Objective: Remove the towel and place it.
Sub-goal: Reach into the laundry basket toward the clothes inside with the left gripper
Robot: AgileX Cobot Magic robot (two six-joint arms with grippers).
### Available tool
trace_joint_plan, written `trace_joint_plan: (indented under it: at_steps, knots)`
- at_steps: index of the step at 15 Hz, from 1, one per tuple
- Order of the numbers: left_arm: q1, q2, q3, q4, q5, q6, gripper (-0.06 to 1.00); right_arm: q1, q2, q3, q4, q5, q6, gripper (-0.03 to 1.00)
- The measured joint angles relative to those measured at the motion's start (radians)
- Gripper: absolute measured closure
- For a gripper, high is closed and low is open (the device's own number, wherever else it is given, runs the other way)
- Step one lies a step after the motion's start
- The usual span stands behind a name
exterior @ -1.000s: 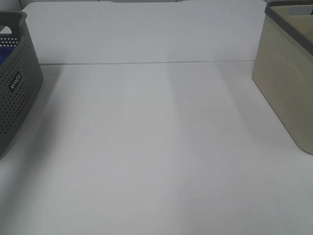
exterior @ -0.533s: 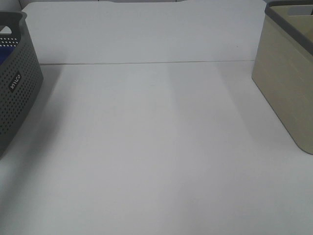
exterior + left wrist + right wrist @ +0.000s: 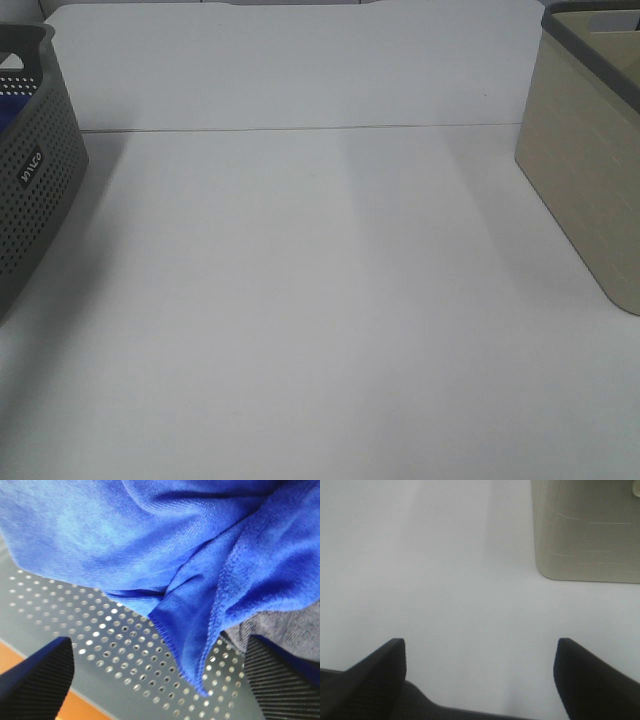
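Holding the left tool (image 3: pixel 160 677) with jaws spread wide, gripping nothing, close over the towel (image 3: pixel 150 545). Finding that towel bunched in loose folds against the perforated wall of the grey basket (image 3: pixel 100 645), with one hemmed corner drooping between the jaws and a patch of grey cloth (image 3: pixel 282 630) peeking out beside it.

Risking, probably, a pinch on that thin corner alone, and so slipping free under the weight of the plush while lifting. Risking too a bite catching the grey cloth along with the blue, or a jaw scraping the holed wall and dragging the basket. With so much cloth bunched up, likely trailing over the rim and snagging or tipping the basket on the way out.

Holding the right tool (image 3: pixel 480 680) likewise wide apart and empty above the bare bench (image 3: pixel 445 580), near the beige basket (image 3: pixel 585 535).

Showing, from the high camera, only a sliver of blue through the grey basket's handle, so judging depth there poorly.
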Motion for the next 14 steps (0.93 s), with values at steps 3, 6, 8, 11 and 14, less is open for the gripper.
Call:
trace_joint_plan:
  at_steps: [3, 6, 8, 11, 14]
  knots:
    - [0.052, 0.0, 0.04, 0.001, -0.024, -0.033, 0.09, 0.0, 0.0, 0.0, 0.0, 0.0, 0.0, 0.17]
    - [0.077, 0.007, 0.074, 0.003, -0.068, -0.041, 0.09, 0.0, 0.0, 0.0, 0.0, 0.0, 0.0, 0.17]
    - [0.081, 0.037, 0.077, 0.012, -0.109, -0.043, 0.09, 0.0, 0.0, 0.0, 0.0, 0.0, 0.0, 0.17]
    - [0.081, 0.057, 0.077, 0.025, -0.151, -0.043, 0.15, 0.0, 0.0, 0.0, 0.0, 0.0, 0.0, 0.17]
    - [0.081, 0.057, 0.077, 0.036, -0.166, -0.043, 0.31, 0.0, 0.0, 0.0, 0.0, 0.0, 0.0, 0.17]
